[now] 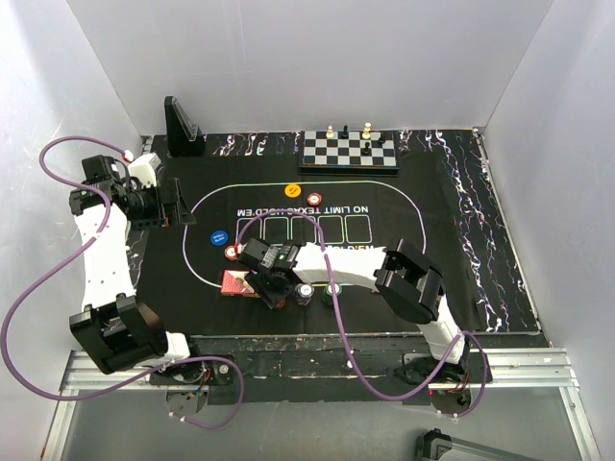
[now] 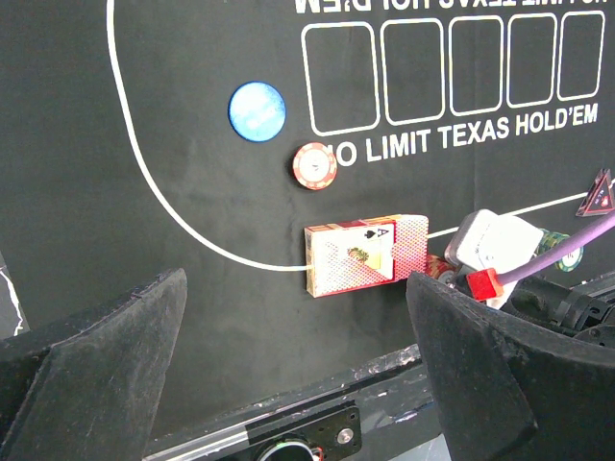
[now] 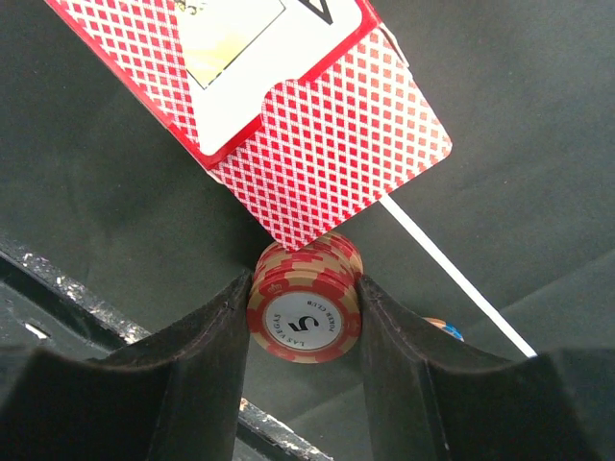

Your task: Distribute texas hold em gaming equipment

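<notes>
The right gripper (image 3: 305, 288) reaches low over the near edge of the black hold'em mat (image 1: 413, 230), its jaws clamped on either side of a short stack of red chips (image 3: 305, 322) marked "5". The stack stands on the mat just beside a pack of red-patterned playing cards (image 2: 365, 254). In the right wrist view the corner of the pack's open flap hangs over the far rim of the stack; whether the two touch cannot be told. The pack lies flat across the white line printed on the mat, an ace of spades showing on its upper face.

To the left, the left gripper (image 2: 295, 283) hovers above the table (image 1: 480, 240), jaws wide apart and holding nothing, with the pack in view between its fingers (image 2: 96, 355).

Other chips lie scattered on the mat. A blue chip (image 2: 257, 111) and a red-and-white chip (image 2: 315, 165) sit apart from each other inside the oval, beyond the pack. An orange chip (image 1: 292, 189) lies near the far curve of the oval, and a green chip (image 1: 333, 288) lies by the near line, just right of the right gripper. A dark red triangular marker (image 2: 598, 194) rests on the mat further right. A chessboard (image 1: 350, 151) with a few pieces stands at the far edge of the table.
</notes>
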Motion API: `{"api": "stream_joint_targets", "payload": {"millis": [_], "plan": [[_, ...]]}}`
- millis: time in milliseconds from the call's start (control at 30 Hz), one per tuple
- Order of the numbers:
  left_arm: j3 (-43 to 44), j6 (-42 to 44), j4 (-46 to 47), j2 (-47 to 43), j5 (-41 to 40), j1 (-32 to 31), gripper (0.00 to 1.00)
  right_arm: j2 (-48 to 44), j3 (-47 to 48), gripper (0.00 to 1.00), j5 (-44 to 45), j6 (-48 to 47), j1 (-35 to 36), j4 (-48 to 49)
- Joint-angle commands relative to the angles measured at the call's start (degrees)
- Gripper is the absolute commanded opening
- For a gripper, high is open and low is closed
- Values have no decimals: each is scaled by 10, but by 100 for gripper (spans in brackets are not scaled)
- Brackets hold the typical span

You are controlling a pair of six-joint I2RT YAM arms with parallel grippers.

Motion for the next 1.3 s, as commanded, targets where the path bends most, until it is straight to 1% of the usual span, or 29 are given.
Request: {"api": "stream_joint_targets", "payload": {"millis": [0, 67, 167, 267, 367, 500, 600, 800, 933, 1000, 1167, 1267], "plan": [[2, 2, 5, -19, 0, 3, 100, -18, 30, 47, 8, -4, 2, -5], [0, 5, 5, -20, 1, 2, 100, -20, 32, 43, 7, -4, 3, -5], [0, 4, 4, -20, -1, 3, 100, -21, 32, 34, 8, -4, 2, -5], [1, 5, 5, -22, 0, 2, 100, -16, 33, 31, 3, -4, 2, -8], [0, 6, 6, -23, 0, 3, 100, -15, 33, 26, 9, -3, 2, -12], [0, 6, 7, -23, -2, 3, 100, -37, 37, 12, 27, -3, -4, -14], [1, 5, 5, -25, 2, 2, 100, -68, 40, 1, 33, -2, -23, -15], [4, 7, 4, -24, 0, 3, 100, -148, 27, 1, 37, 1, -86, -21], [6, 6, 4, -26, 0, 3, 100, -193, -12, 1, 57, 2, -131, -37], [5, 7, 4, -26, 2, 2, 100, -222, -56, 1, 65, 16, -164, -36], [0, 9, 8, -27, 6, 3, 100, -303, -205, 1, 72, 61, -242, -6], [-2, 7, 9, -21, 12, 3, 100, -326, -278, 1, 81, 89, -279, 0]]}}
